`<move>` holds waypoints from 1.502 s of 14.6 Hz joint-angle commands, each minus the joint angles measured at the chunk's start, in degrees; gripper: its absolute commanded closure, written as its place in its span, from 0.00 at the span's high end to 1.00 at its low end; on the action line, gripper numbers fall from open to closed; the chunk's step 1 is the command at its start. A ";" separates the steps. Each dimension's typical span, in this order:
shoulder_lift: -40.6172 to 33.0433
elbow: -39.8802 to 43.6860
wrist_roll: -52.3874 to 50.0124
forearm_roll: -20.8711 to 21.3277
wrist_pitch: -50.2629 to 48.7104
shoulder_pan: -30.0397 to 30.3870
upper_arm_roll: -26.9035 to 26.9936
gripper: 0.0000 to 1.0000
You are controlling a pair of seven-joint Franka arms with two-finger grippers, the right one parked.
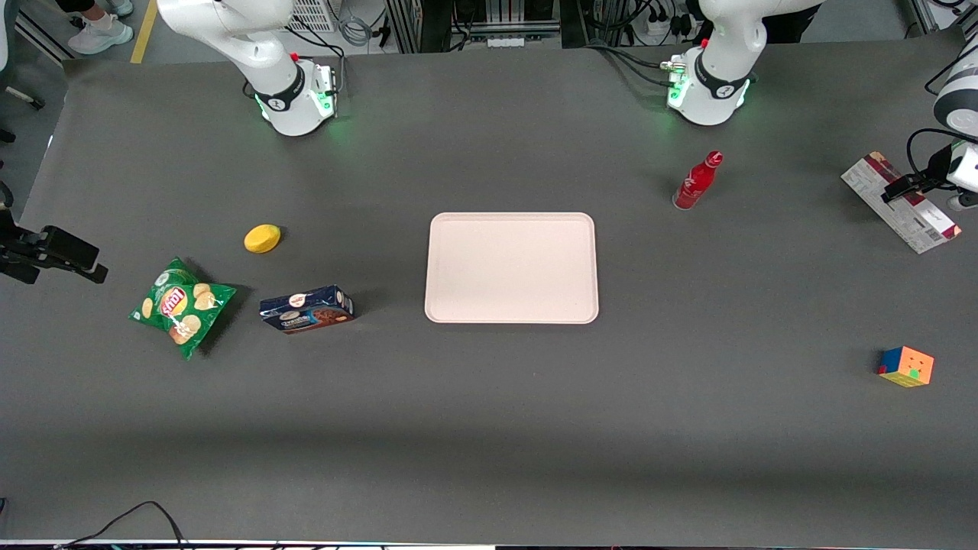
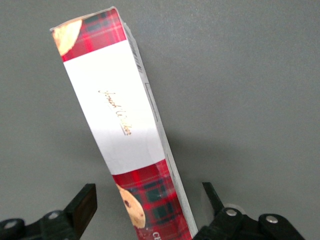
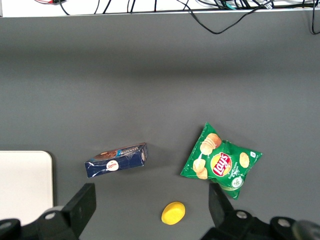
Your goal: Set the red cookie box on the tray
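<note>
We see the long, thin red cardboard cookie box (image 1: 901, 202) lying far from the big pale pink tray (image 1: 512, 267), out toward the working arm's end of the table. It lies with its white printed back showing in the front view. The tray has nothing in it.

Our black two-finger gripper (image 2: 150, 210) is right at the box. Its jaws stand wide, one finger (image 2: 82, 207) on each side of the box, and they do not pinch it yet. The box looks tilted up on its long thin edge between them.

What could go wrong? We think the box is thin and slippery, so the fingers may close crooked and push it flat or let it slide out. It is also long, so held near one end it may swing and droop. On the way to the tray, it could bump the red plastic bottle (image 1: 697, 182), which stands between box and tray.
</note>
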 commanded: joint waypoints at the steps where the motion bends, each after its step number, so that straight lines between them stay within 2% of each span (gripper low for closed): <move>1: 1.54 1.10 1.96 -2.52 0.13 0.21 -0.10 0.51; 2: 1.80 1.10 1.96 -3.04 0.13 0.21 -0.19 0.40; 4: 1.98 1.18 1.96 -3.57 0.13 -0.06 -0.37 0.24; 5: 2.24 1.44 1.96 -3.66 0.13 -0.23 -0.45 0.18; 6: 2.24 1.88 1.96 -3.66 0.13 -0.41 -0.46 0.15; 11: 0.05 6.27 1.43 -3.48 -3.90 -2.43 -1.33 0.12; 14: -4.24 10.75 1.17 -2.26 -12.76 -4.00 -1.60 0.13; 15: -5.65 12.50 0.30 -0.95 -16.36 -4.36 -1.60 0.13; 18: -6.98 23.29 -6.37 6.95 -30.58 -4.72 -2.38 0.16; 22: -6.81 39.55 -8.41 11.80 -48.70 -4.98 -5.02 0.16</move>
